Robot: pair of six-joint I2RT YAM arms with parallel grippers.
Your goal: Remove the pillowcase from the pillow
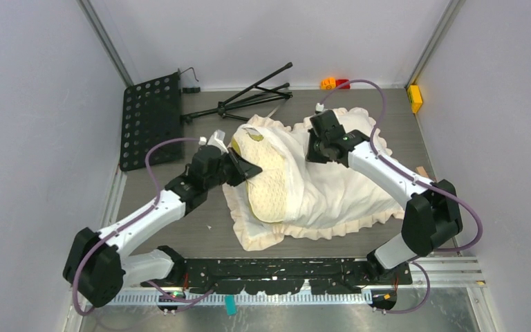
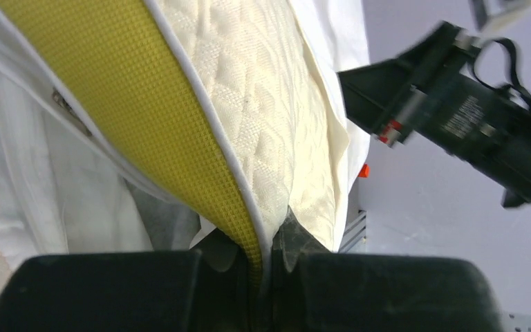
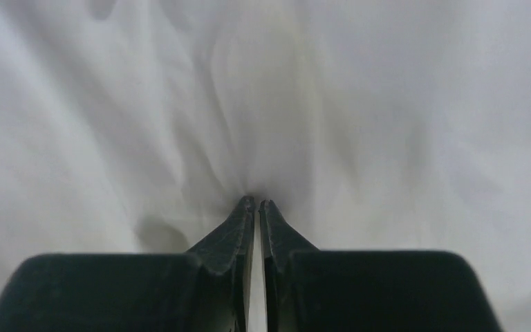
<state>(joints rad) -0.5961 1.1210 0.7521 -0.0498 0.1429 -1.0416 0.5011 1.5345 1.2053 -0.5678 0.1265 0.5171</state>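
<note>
Your left tool (image 2: 266, 242) is clamped on the yellow edge of the pillow (image 1: 268, 185), which lies partly out of the pillowcase (image 1: 332, 197) mid-worktop (image 1: 204, 232), and your right tool (image 3: 257, 205) pinches that cloth, so next pull them apart.

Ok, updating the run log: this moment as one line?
left claw: shut on pillow edge | right claw: shut on pillowcase | pillow: partly exposed

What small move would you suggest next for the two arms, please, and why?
Probably draw the right claw away from the left, since it pinches the pillowcase while the left claw clamps the half-exposed pillow by its yellow edge.
</note>
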